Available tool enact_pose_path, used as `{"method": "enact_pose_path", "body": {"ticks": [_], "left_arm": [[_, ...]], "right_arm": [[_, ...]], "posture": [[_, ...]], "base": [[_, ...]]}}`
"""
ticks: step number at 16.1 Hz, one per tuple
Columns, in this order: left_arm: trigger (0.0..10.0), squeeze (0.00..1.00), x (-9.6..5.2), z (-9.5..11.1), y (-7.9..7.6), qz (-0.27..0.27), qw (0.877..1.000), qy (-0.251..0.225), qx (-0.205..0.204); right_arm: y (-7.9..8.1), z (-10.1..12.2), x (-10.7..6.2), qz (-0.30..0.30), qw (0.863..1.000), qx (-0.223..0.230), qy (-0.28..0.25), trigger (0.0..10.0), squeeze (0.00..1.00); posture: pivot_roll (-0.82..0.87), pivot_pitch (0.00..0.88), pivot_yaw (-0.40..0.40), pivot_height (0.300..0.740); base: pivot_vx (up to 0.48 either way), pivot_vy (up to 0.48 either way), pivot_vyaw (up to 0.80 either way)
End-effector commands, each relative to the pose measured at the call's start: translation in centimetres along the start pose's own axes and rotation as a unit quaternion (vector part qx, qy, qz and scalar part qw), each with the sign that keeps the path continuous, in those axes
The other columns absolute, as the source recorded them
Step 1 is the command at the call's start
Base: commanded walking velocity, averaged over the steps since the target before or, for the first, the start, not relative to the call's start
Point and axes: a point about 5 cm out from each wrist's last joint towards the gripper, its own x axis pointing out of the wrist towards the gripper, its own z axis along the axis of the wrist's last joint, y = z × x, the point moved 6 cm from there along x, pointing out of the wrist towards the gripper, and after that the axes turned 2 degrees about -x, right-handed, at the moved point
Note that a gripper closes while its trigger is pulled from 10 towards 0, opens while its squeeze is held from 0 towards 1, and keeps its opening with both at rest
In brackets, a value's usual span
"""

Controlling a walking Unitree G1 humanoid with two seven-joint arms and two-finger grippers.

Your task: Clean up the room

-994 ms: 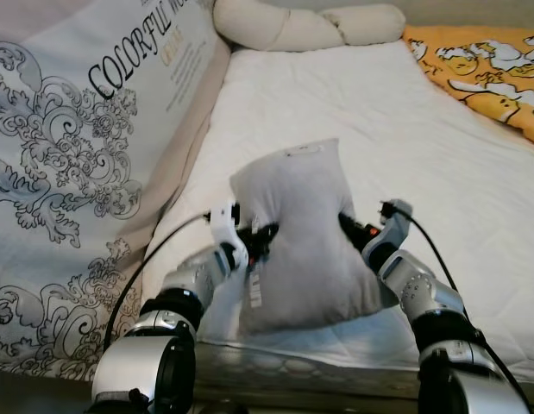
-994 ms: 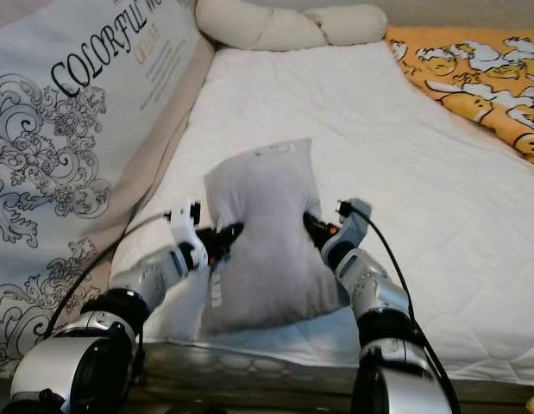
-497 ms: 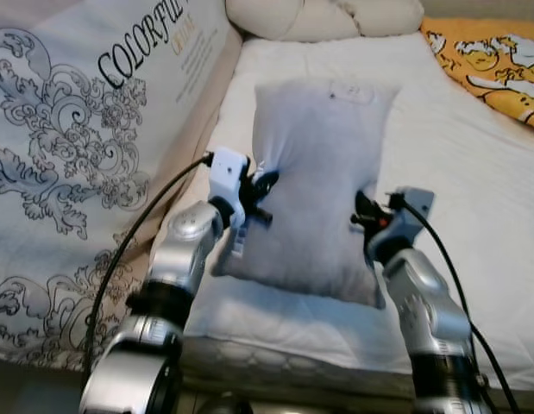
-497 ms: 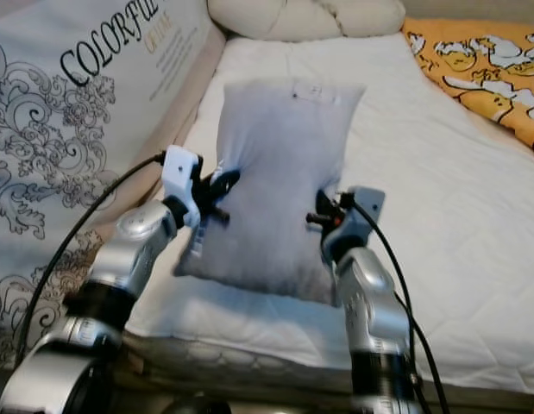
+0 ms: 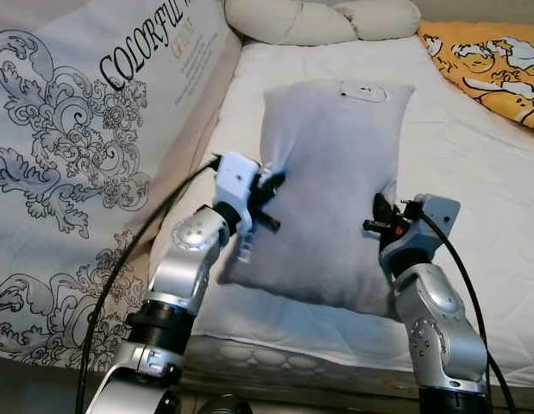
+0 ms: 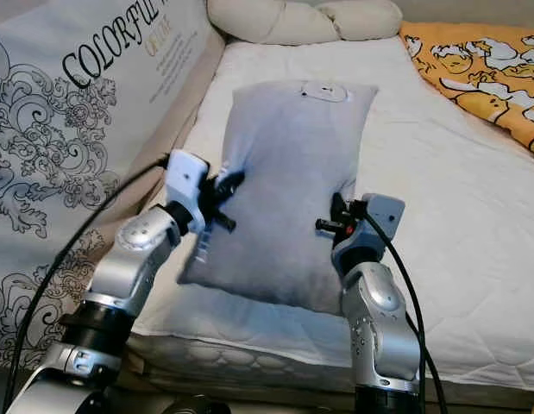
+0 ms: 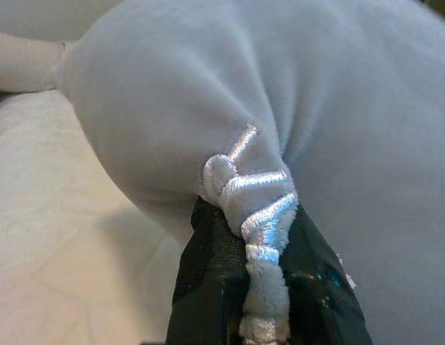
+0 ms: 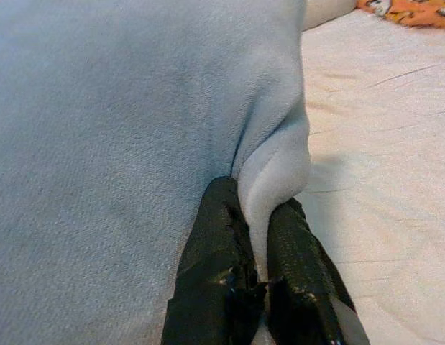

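Note:
A grey pillow (image 5: 331, 181) is held up over the near part of the white mattress (image 5: 474, 164), its long side running away from me. My left gripper (image 5: 268, 191) is shut on the pillow's left edge, pinching a fold with white stitched trim (image 7: 254, 205). On the opposite edge, my right gripper (image 5: 379, 220) is shut on a pinched ridge of grey fabric (image 8: 276, 180). The pillow's far end carries a small dark-outlined design (image 5: 363, 89).
A large upright white cushion printed with "COLORFUL" and grey scrollwork (image 5: 85, 129) lines the bed's left side. Cream bolster pillows (image 5: 318, 19) lie at the head. An orange patterned blanket (image 5: 499, 65) covers the far right. The mattress front edge (image 5: 318, 358) is near my arms.
Both arms have lifted and stretched the pillow forward over the mattress; a second ago it stood bunched up close to me. Since half a second ago it has shifted only slightly.

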Motion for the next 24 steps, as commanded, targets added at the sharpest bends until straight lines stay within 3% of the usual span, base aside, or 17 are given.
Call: {"method": "enact_pose_path", "body": {"ticks": [1, 2, 4, 6, 12, 17, 24], "left_arm": [[10.0, 0.00, 0.0, 0.9, 0.1, 0.007, 1.000, -0.008, 0.029], [10.0, 0.00, 0.1, 1.4, -0.2, 0.001, 0.999, -0.024, 0.037], [10.0, 0.00, 0.2, 2.2, -0.2, 0.008, 0.999, -0.042, 0.022], [10.0, 0.00, 0.3, 2.2, 0.0, 0.013, 0.999, -0.038, 0.033], [10.0, 0.00, 0.1, 1.9, 1.1, 0.036, 0.998, -0.031, 0.038], [10.0, 0.00, 0.2, 1.9, 1.0, 0.037, 0.998, -0.030, 0.041], [10.0, 0.00, 0.6, 1.8, 0.6, 0.037, 0.998, -0.026, 0.048]], "right_arm": [[0.1, 0.7, 0.0, -0.006, 1.000, -0.014, -0.007, 6.0, 0.00], [-0.1, 0.7, -0.1, -0.011, 1.000, -0.018, -0.009, 10.0, 0.00], [-0.5, 0.8, -0.1, -0.022, 1.000, -0.013, -0.013, 10.0, 0.00], [-0.5, 1.0, 0.0, -0.024, 0.999, -0.017, -0.016, 10.0, 0.00], [0.5, 0.9, 0.7, -0.008, 0.999, -0.035, -0.012, 10.0, 0.00], [0.5, 0.8, 0.8, -0.010, 0.999, -0.037, -0.007, 10.0, 0.00], [-0.6, 0.3, 0.6, -0.036, 0.998, -0.042, 0.004, 10.0, 0.00]], "posture": [[-0.08, 0.000, 0.102, 0.740], [-0.09, 0.000, 0.104, 0.740], [-0.09, 0.000, 0.104, 0.740], [-0.09, 0.000, 0.104, 0.740], [-0.08, 0.000, 0.091, 0.740], [-0.07, 0.000, 0.081, 0.740], [-0.09, 0.000, 0.085, 0.740]], "base": [[0.000, 0.000, 0.00], [0.000, 0.000, 0.00], [0.000, 0.000, 0.00], [0.000, 0.139, 0.00], [0.000, 0.406, 0.00], [0.000, 0.397, 0.00], [0.000, 0.000, 0.00]]}}
